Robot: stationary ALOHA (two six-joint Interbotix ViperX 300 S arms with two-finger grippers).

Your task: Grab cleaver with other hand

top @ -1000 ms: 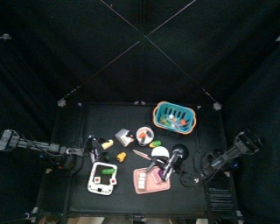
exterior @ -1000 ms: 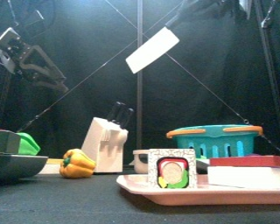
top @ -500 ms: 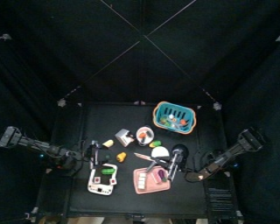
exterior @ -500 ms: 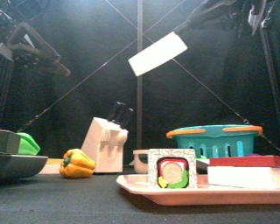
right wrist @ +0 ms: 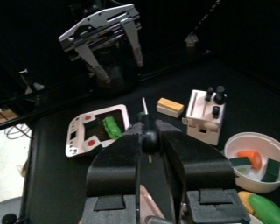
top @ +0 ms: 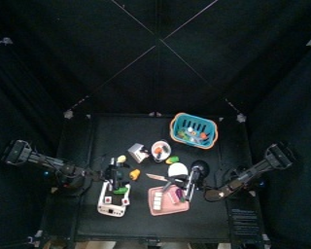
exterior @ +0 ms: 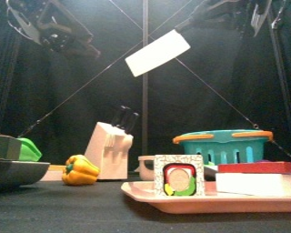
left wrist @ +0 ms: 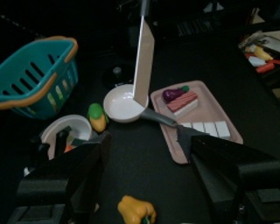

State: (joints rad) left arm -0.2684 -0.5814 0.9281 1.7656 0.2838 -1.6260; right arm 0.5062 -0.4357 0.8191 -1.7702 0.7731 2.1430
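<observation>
Holding the cleaver point(exterior: 158, 52) aloft above the bench in my right hand point(right wrist: 146, 149), left hand point(exterior: 45, 27) spread wide nearby, I judged its stiff, slick blade best taken flatwise.

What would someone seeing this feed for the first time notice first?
The cleaver held high in the air above the table, its white blade tilted, gripped by the right hand. Next, the left hand, jaws wide open, raised at the left and not touching the blade. Below stand the knife block, the yellow pepper, the teal basket and the pink tray.
</observation>
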